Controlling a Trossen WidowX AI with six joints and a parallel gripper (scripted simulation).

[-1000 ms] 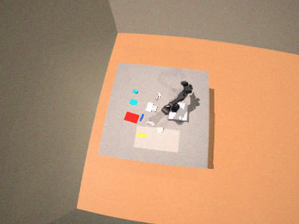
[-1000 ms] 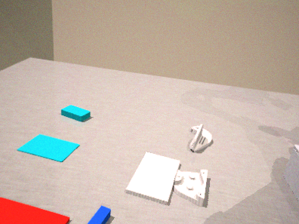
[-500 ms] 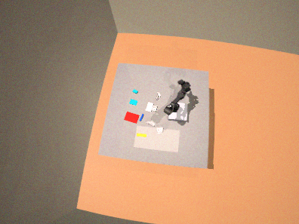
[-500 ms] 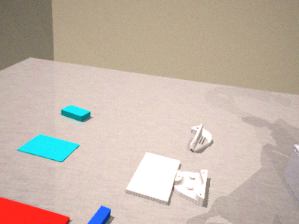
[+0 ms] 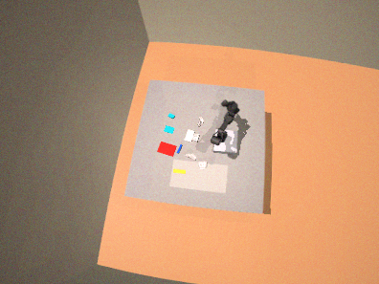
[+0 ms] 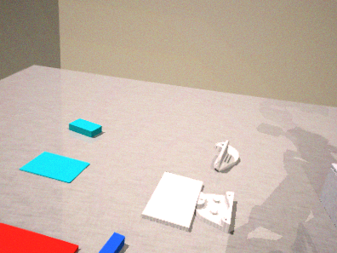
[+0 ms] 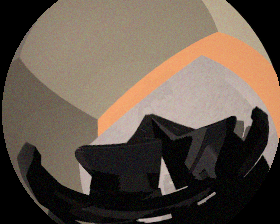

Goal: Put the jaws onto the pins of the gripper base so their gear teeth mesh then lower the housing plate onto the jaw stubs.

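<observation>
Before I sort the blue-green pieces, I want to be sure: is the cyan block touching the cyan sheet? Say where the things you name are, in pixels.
Apart. The exterior view shows bare table between the cyan block [image 5: 171, 116] [image 6: 87, 129] and the cyan sheet [image 5: 168, 129] [image 6: 54, 167].

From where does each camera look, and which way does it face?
Top: high above the grey table top, facing down; the whole arm shows.
Exterior: above the table at one side, looking obliquely across it to a beige wall; only shadows of the arm appear.
Wrist: on the arm by the gripper, looking out past its dark, closed fingers to the table edge and walls.
Top and exterior share the cyan block, the red rectangle and the blue bar.
</observation>
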